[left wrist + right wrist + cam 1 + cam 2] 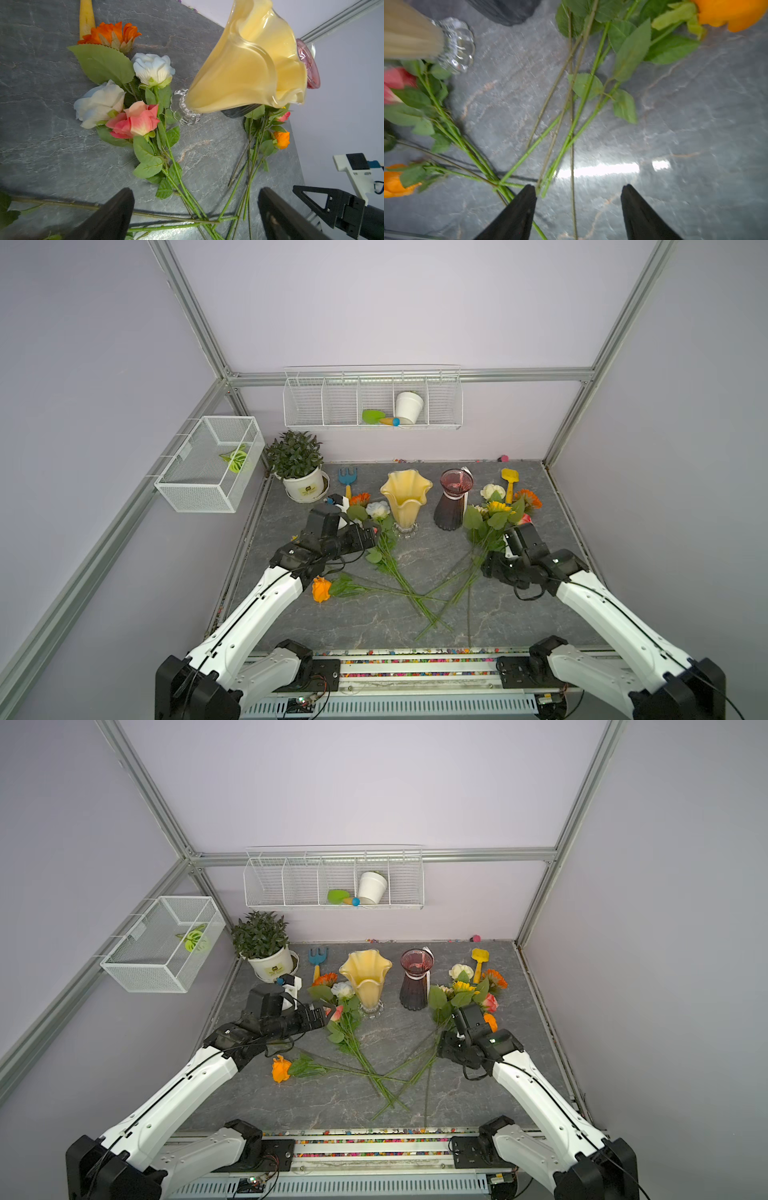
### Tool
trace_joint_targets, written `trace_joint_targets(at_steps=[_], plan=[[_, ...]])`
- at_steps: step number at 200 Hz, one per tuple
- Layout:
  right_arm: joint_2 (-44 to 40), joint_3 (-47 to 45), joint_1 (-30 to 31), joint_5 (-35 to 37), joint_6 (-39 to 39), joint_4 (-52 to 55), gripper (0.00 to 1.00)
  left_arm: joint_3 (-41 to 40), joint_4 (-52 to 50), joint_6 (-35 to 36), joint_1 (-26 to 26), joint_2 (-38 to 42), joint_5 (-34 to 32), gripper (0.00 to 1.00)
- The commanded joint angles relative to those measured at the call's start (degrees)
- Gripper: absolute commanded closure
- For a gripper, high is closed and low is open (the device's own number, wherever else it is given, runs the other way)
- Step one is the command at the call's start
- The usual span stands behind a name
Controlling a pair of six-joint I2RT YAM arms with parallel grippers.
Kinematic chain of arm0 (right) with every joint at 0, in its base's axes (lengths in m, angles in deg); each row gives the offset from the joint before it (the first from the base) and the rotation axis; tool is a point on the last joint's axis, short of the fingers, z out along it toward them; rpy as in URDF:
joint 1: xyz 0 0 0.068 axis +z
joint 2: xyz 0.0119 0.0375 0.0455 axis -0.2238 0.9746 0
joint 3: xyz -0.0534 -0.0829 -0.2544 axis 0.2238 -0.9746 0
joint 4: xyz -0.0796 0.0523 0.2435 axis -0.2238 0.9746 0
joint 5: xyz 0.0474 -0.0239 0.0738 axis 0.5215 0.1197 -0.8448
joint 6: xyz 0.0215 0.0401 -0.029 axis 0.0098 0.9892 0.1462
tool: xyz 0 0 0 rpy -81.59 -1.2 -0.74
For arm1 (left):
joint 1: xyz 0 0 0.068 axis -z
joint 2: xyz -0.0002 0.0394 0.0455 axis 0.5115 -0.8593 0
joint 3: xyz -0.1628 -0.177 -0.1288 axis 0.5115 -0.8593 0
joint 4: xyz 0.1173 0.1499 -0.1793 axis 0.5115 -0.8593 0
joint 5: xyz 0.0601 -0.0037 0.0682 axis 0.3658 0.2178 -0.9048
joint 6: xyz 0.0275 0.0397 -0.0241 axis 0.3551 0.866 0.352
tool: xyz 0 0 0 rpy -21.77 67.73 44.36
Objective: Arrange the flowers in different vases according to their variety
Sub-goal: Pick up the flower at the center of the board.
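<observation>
Both the left hand (196, 190) and right hand (578, 187) gape empty; the right should pinch just one stem (571, 158) where none crosses it

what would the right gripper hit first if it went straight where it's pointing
Probably the loose green stems crossed on the table, just ahead of the right gripper and its open fingers; depth is unclear.
</observation>
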Motion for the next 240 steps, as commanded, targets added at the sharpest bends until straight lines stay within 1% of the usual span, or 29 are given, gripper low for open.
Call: trace_joint_targets(at_steps=[1,15,31,50,69,91,129,154,185,204,240], plan=[[3.77,2.25,-0.56,-3.06,0.68,-5.20,0.29,-3.39,7.99,-3.75,-0.14,0.94,-0.68,0.03],[5.37,2.24,-0.64,-1.95,0.75,-4.50,0.28,-6.11,11.83,-5.08,-0.15,0.94,0.63,0.03],[5.62,0.94,-0.81,1.21,2.12,-3.84,0.28,-9.34,16.11,-6.87,-0.14,1.07,1.98,0.03],[6.26,-0.51,-1.05,2.70,3.59,-5.47,0.31,-11.99,18.76,-8.27,-0.14,0.39,2.23,0.03],[8.85,-0.03,-1.56,2.74,3.60,-8.45,0.37,-11.55,17.70,-7.17,-0.17,-1.93,2.08,0.03],[13.84,3.42,-2.29,3.73,2.58,-9.14,0.43,-10.48,16.51,-5.94,-0.20,-3.47,1.96,0.03],[20.60,7.29,-3.44,5.49,1.33,-10.25,0.46,-9.11,14.72,-4.25,-0.20,-4.32,1.29,0.03],[23.83,8.40,-4.04,6.09,0.67,-11.09,0.50,-8.18,13.14,-3.57,-0.18,-4.65,1.43,0.03],[27.05,8.49,-4.75,6.43,0.45,-13.08,0.52,-7.15,11.91,-3.38,-0.14,-4.99,1.78,0.03],[29.46,8.95,-4.93,6.09,0.18,-14.61,0.55,-6.67,11.32,-3.32,-0.10,-5.21,1.96,0.03],[34.41,11.65,-5.18,3.97,-1.17,-15.68,0.56,-6.58,11.04,-3.40,-0.10,-4.78,2.05,0.03]])
